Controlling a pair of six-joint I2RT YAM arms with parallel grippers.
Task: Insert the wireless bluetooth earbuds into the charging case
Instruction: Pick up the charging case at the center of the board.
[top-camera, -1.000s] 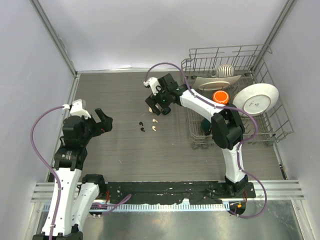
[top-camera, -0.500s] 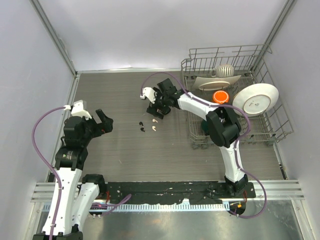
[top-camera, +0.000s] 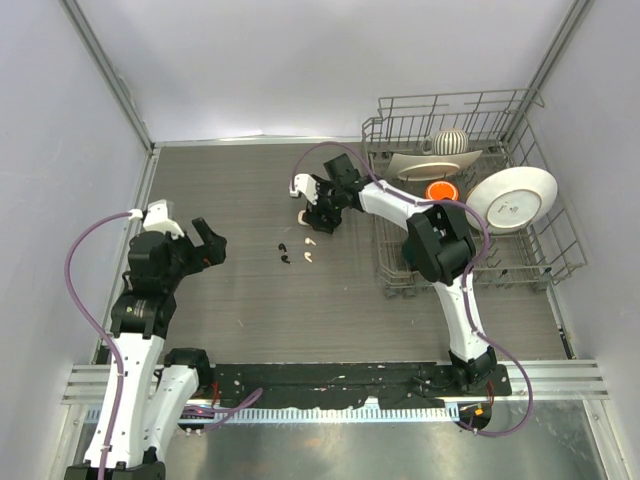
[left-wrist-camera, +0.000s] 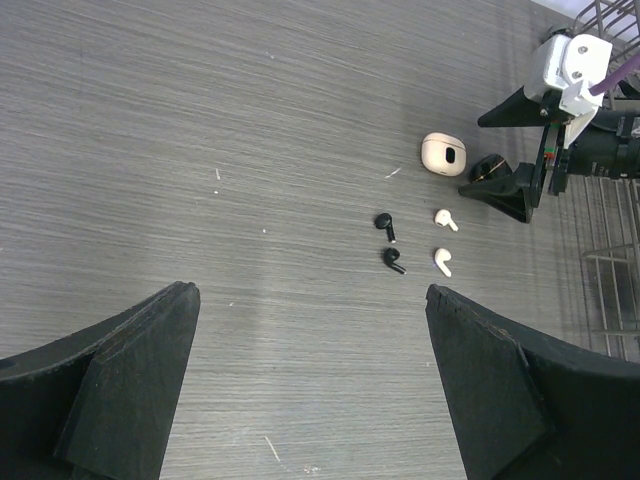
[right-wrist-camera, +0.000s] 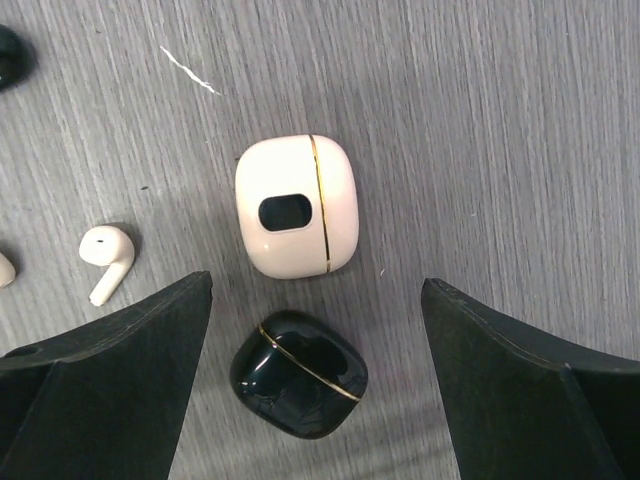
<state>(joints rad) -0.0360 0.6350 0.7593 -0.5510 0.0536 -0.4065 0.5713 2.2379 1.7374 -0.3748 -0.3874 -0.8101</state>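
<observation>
Right now my right gripper (right-wrist-camera: 318, 285) hangs low over 2 charging cases on the table (left-wrist-camera: 150, 120), its fingers spread wide with nothing held between them. The white case (right-wrist-camera: 296, 205) and the black case (right-wrist-camera: 300, 373) lie just beside each other, almost touching, and both look shut to me. The 4 buds lie loose near them: 2 white earbuds (left-wrist-camera: 441, 261) closest to the cases and 2 black earbuds (left-wrist-camera: 392, 258) just beyond those. None is in a case yet. My left gripper (left-wrist-camera: 308, 300) is well apart from all this, fingers fully spread and empty.

What worries me is the crowding. If I close on 1 case, a finger could catch the other and shove it, or sweep a white bud away, since 1 lies near the left finger. Both shells look glossy and rounded, so an off-centre pinch might squirt the case out sideways. With the lids apparently down, nothing goes in until 1 is opened, and I must match each colour to its own case.
</observation>
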